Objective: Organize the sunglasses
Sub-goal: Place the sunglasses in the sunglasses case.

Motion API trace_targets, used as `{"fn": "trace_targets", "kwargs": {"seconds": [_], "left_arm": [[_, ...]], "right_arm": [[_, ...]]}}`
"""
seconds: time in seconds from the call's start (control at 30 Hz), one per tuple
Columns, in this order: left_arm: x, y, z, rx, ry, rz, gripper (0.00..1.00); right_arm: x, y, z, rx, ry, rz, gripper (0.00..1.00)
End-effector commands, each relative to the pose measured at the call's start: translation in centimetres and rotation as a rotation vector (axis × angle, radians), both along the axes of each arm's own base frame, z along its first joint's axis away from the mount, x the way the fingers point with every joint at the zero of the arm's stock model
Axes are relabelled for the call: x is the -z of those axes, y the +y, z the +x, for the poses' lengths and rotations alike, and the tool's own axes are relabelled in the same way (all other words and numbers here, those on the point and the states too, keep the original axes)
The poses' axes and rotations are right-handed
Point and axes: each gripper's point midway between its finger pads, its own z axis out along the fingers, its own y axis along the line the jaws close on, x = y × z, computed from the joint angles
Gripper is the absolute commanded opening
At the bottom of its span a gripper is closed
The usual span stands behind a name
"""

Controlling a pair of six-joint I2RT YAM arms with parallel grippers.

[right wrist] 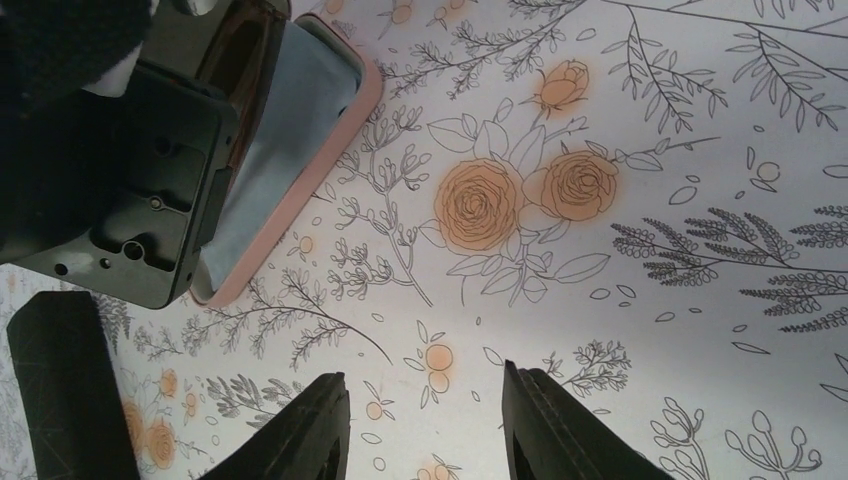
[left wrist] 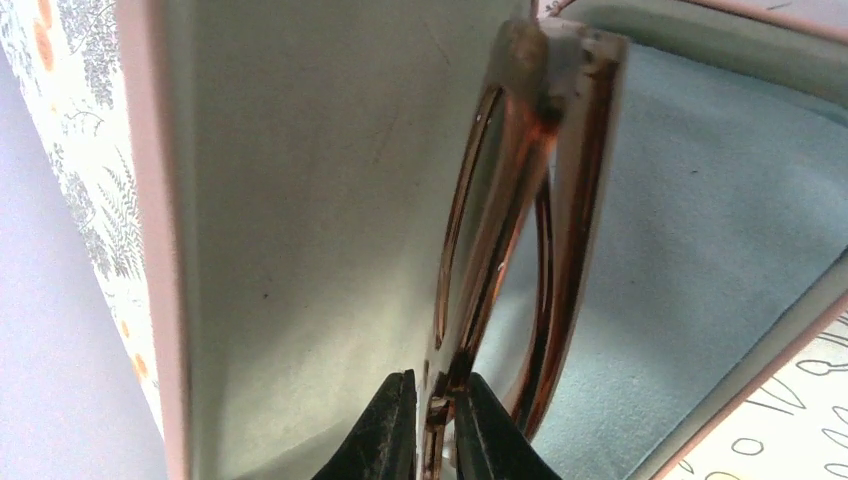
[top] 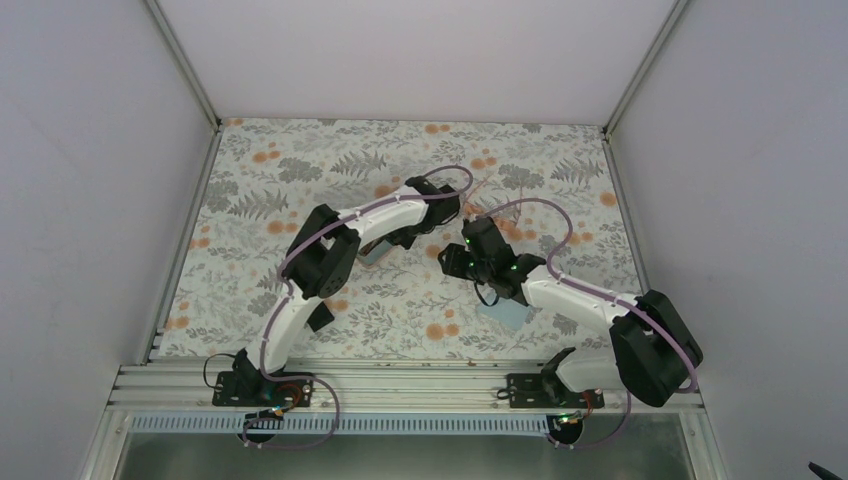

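The dark brown sunglasses (left wrist: pixel 520 230) stand folded on edge inside the open pink case (left wrist: pixel 300 200), over a light-blue cloth (left wrist: pixel 700 250) lying in it. My left gripper (left wrist: pixel 436 382) is shut on the frame's hinge corner, one black finger on each side. From above, that gripper (top: pixel 405 238) is down in the case (top: pixel 378 252) at mid-table. My right gripper (right wrist: pixel 425 385) is open with nothing between its fingers, hovering over bare floral tablecloth just right of the case (right wrist: pixel 300 190). The orange-pink pair lies on the table behind the right gripper.
A light-blue cloth (top: pixel 505 315) lies under the right arm near the front. A black oblong thing (right wrist: pixel 70 390) sits at the right wrist view's lower left. The left arm's wrist housing (right wrist: pixel 130 170) looms over the case. Grey walls enclose the floral table (top: pixel 300 160).
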Motion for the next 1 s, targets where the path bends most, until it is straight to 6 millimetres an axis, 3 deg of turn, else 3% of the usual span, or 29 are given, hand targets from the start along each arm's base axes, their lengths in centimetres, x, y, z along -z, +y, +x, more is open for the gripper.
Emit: {"fn": "trace_targets", "kwargs": {"seconds": [0.0,0.27,0.43,0.67,0.8,0.97], "left_arm": [[0.5,0.0,-0.1,0.013,0.002,0.031,0.12],[0.5,-1.6,-0.7,0.049,0.041,-0.069,0.17],[-1.2,-2.9,-1.0,0.078,0.04,-0.171,0.27],[-3.4,-3.4,-1.8,0.097,0.026,-0.285,0.32],[-4.8,-2.9,-2.6,0.074,0.0,-0.435,0.34],[-6.1,-1.4,-4.2,-0.051,-0.076,-0.774,0.34]], "right_arm": [[0.0,-0.5,0.2,0.03,-0.007,0.004,0.41],[-0.1,-0.5,0.1,0.034,-0.008,0.007,0.41],[-0.6,-0.6,0.2,0.04,-0.018,0.012,0.41],[-0.6,-0.3,0.2,0.023,-0.019,0.014,0.42],[-0.7,0.7,0.9,-0.025,-0.03,0.0,0.42],[-0.8,2.8,3.5,-0.078,-0.054,-0.049,0.42]]}}
